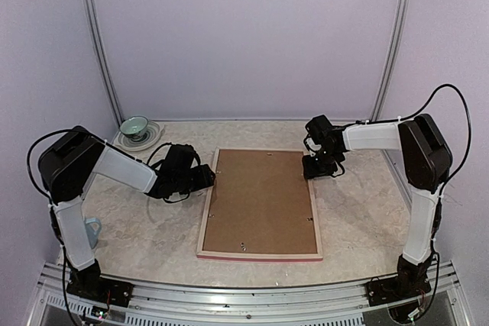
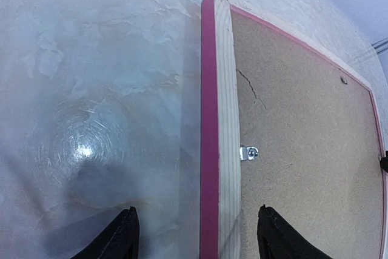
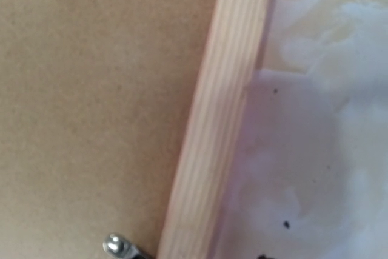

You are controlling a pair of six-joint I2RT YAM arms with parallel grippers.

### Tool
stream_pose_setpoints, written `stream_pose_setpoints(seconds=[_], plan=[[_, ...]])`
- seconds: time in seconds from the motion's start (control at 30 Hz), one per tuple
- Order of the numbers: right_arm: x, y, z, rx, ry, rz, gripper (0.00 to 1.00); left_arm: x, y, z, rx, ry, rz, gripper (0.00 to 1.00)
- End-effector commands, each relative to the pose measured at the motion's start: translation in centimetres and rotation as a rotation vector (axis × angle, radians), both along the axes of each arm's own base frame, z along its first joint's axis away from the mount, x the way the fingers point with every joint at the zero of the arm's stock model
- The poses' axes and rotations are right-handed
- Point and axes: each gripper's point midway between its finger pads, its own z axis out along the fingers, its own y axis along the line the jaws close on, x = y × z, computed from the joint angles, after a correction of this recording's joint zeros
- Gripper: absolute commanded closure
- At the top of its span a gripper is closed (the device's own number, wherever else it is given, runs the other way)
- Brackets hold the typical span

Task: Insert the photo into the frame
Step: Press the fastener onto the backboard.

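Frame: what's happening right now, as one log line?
frame: face down, backing board in | left gripper: open, straddling left rail | right gripper: at right rail, jaws unseen | photo: not seen

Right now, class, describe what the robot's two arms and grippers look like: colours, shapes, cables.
Both the left arm and right arm have smooth white links joined by bulky black joints, on black bases. A thin black cable loops beside each. The left gripper and right gripper are black; the left one's fingers taper to dark points.
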Motion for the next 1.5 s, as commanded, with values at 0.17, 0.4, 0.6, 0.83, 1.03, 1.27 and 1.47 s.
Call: stream_pose_setpoints(seconds=[0.17,0.4,0.6,0.83,1.03,1.27,1.47], plan=[[0.6,0.3,0.7,-0.005,-0.03,-0.008,0.56,-3.0,0.4,-5.7,0.13,0.162,-0.054,0.41],[0.8,0.2,1.2,-0.014,-0.043,-0.008,0.56,-3.2,0.2,-6.6,0.139,0.187,-0.067,0.66],[0.9,0.1,1.1,-0.021,-0.041,-0.007,0.56,-3.4,-0.1,-7.2,0.144,0.2,-0.085,0.73],[1.2,0.1,0.9,-0.026,-0.04,-0.009,0.56,-3.6,-0.2,-7.6,0.152,0.211,-0.092,0.82],[0.5,1.3,0.6,0.006,-0.018,0.03,0.57,-3.6,-0.2,-7.7,0.149,0.214,-0.092,0.82],[-1.2,1.3,0.1,-0.013,-0.002,0.036,0.58,-3.6,-0.1,-7.6,0.149,0.212,-0.086,0.81],[-1.6,-0.7,-0.9,-0.094,-0.007,-0.022,0.6,-3.6,0.0,-7.5,0.149,0.211,-0.085,0.81]])
